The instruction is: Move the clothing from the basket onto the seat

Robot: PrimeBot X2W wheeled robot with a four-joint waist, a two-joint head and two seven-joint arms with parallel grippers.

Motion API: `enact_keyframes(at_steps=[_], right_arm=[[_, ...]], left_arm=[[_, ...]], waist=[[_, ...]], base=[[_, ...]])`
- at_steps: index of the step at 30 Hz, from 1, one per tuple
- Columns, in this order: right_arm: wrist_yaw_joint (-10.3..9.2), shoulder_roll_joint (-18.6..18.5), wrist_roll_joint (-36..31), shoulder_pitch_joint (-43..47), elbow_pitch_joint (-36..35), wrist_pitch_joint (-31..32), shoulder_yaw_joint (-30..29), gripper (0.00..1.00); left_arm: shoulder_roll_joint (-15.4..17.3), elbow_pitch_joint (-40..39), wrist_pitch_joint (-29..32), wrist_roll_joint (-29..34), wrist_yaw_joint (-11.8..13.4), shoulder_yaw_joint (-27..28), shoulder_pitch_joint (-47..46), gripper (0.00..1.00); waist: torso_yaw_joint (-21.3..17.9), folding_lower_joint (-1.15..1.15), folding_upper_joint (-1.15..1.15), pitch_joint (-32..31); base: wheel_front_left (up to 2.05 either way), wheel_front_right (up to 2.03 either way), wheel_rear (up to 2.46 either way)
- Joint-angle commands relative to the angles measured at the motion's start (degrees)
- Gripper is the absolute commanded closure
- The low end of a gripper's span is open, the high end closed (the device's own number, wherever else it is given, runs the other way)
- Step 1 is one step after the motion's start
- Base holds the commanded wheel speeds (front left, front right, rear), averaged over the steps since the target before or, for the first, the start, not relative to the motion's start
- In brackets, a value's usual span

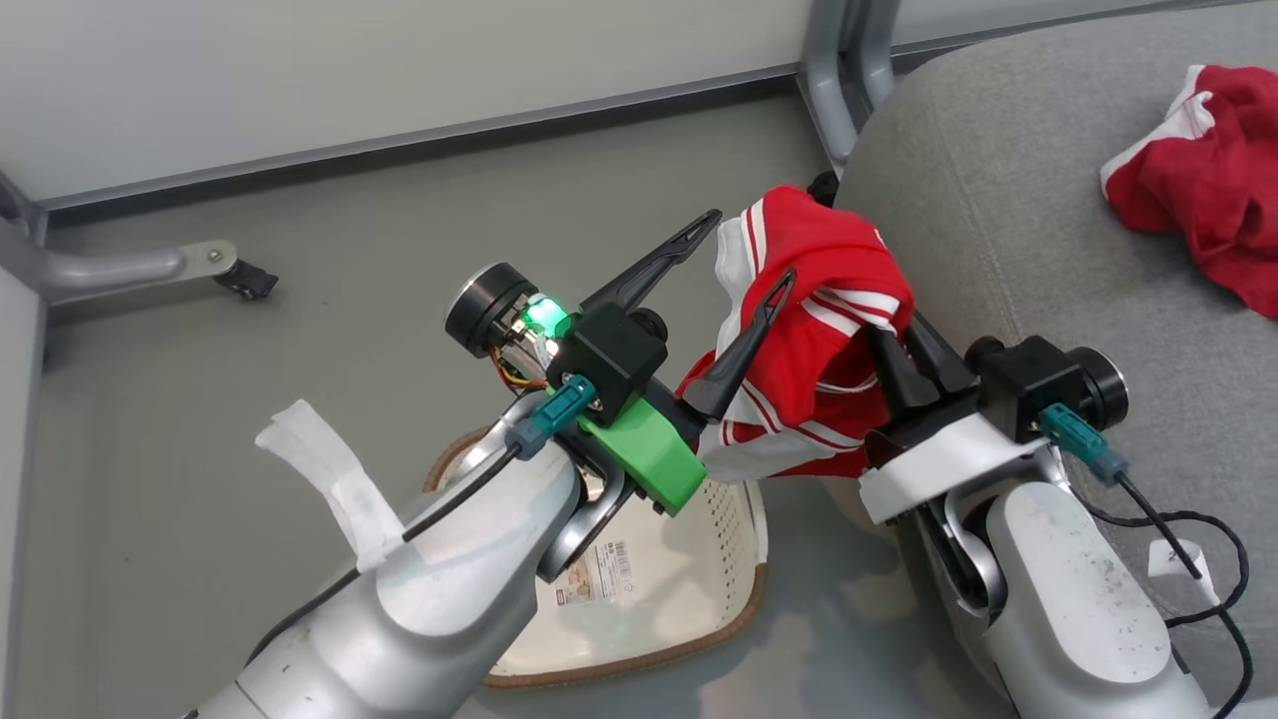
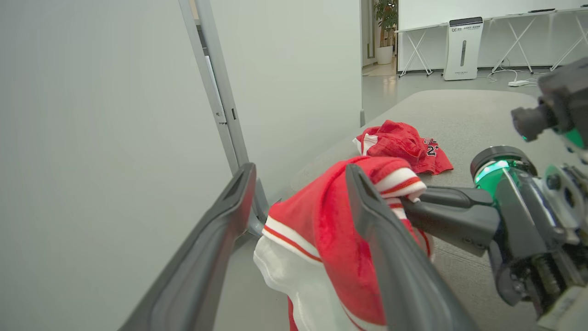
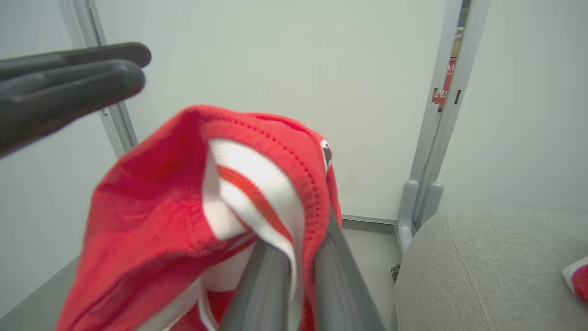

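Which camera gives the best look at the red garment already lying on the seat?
The left wrist view: the garment lies almost whole on the seat, its printed number visible. The head view crops the garment at the frame's right edge; the right wrist view catches a small red-and-white corner at its right edge.

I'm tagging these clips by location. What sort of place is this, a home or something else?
Likely an office or lab, not a home: pale partition panels on metal legs, trestle tables along the far wall, and a white floor-standing unit beside them.
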Motion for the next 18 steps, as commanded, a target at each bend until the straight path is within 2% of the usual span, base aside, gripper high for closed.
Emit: enact_keyframes(at_steps=[1, 18], right_arm=[[-0.04, -0.13, 0.17, 0.84, -0.88, -0.12, -0.44, 1.00], [-0.04, -0.14, 1.66, 6.37, -7.12, -0.13, -7.81, 1.00]], left_arm=[[0.45, -0.28, -0.15, 0.34, 0.15, 0.32, 0.86, 0.00], [1.96, -0.85, -0.09, 2.12, -0.58, 0.15, 1.90, 0.00]], waist=[[-3.32, 0.00, 0.00, 1.09], [-14.82, 0.00, 0.00, 3.82]], base=[[0.00, 0.00, 0.00], [0.00, 0.00, 0.00]])
